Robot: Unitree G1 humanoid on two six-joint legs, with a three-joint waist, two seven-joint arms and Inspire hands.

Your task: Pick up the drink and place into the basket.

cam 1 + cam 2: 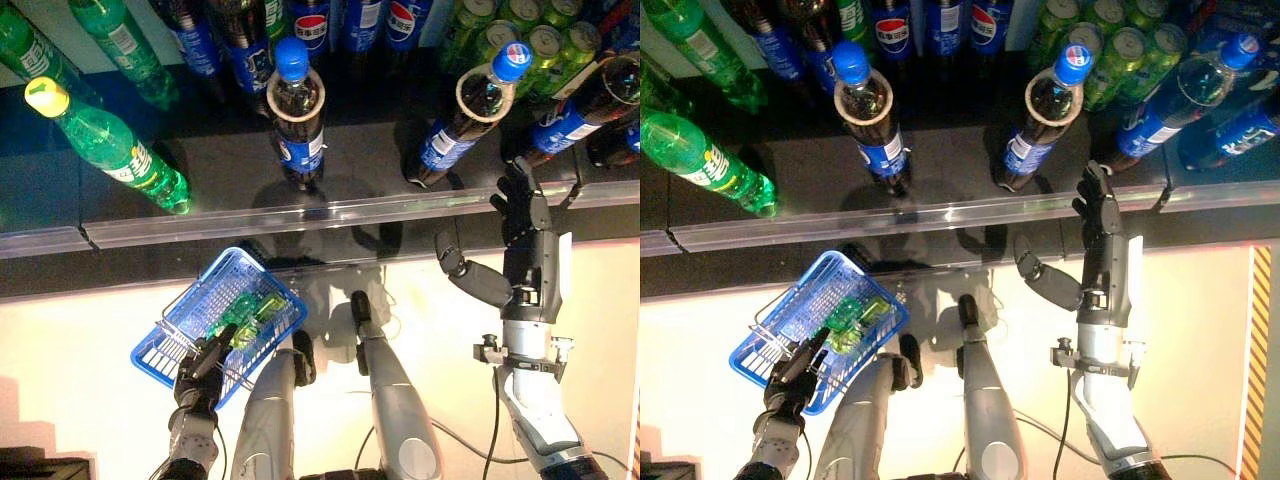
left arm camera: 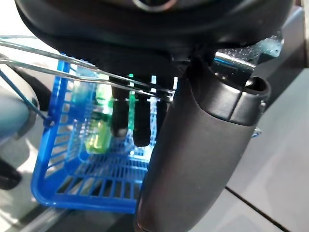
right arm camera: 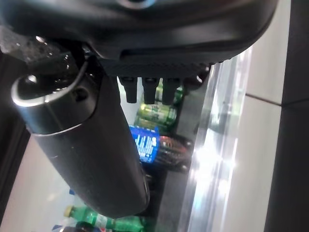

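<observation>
My left hand (image 1: 200, 375) hangs low at the left, its fingers (image 2: 120, 116) curled round the wire handle (image 2: 72, 75) of a blue plastic basket (image 1: 200, 285). A green bottle (image 1: 248, 315) lies inside the basket. My right hand (image 1: 527, 240) is raised at the right, fingers straight and thumb spread, holding nothing. Its fingertips reach the shelf's front edge just below a cola bottle with a blue label (image 1: 580, 115). The right wrist view shows that cola bottle (image 3: 149, 145) past the fingers, apart from them.
A dark shelf with a clear front rail (image 1: 330, 212) carries two more cola bottles (image 1: 297, 115) (image 1: 465, 115), a green bottle (image 1: 110, 140) at the left and green cans (image 1: 530, 40) at the back right. More bottles stand along the back row.
</observation>
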